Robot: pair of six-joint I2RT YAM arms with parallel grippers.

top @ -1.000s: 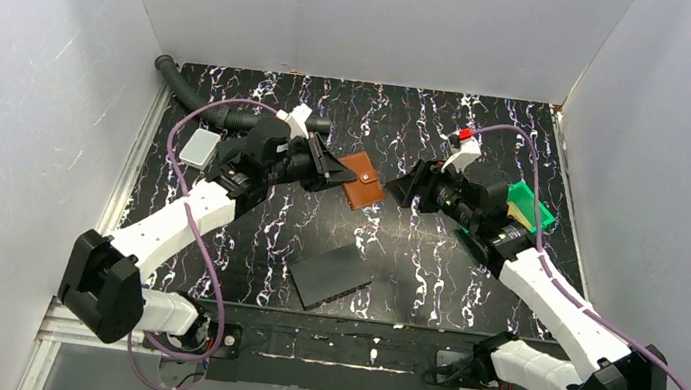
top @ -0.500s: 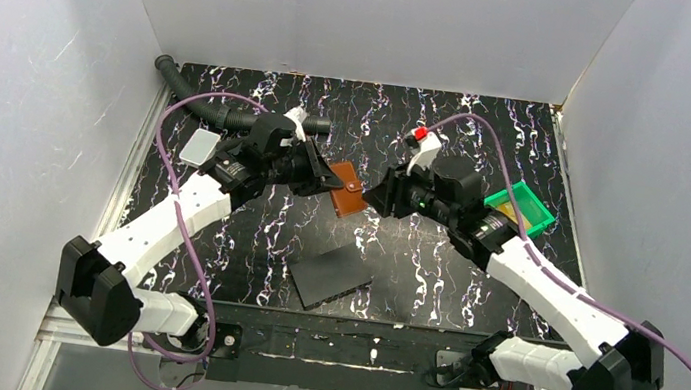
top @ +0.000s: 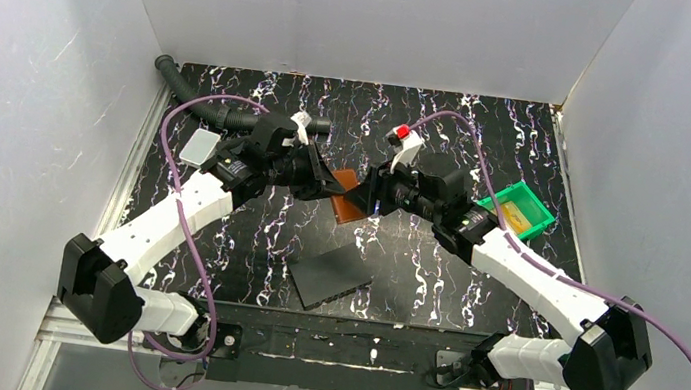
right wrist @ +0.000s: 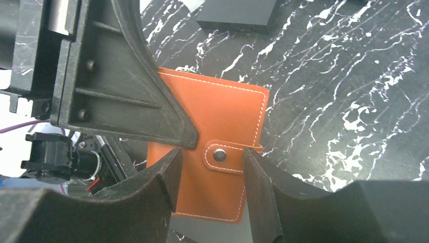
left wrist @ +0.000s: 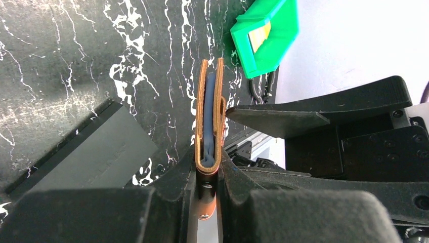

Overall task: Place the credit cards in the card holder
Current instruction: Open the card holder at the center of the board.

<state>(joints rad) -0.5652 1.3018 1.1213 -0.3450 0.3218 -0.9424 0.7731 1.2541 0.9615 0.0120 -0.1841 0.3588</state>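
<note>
Card holder pinched closed between the two grippers at mid-table.
The left gripper (left wrist: 207,176) is clenched on the folded edge of the brown card holder (right wrist: 222,116), with a blue card (left wrist: 209,116) showing inside. The right gripper (right wrist: 211,158) is spread, its fingers straddling the snap tab (right wrist: 227,155). Yellow cards (left wrist: 259,36) lie in the green bin (left wrist: 275,25).

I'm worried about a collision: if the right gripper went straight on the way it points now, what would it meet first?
The right gripper would most likely meet the snap tab of the card holder, framed between its open fingers; the left gripper holds it. Depth is unclear.
</note>
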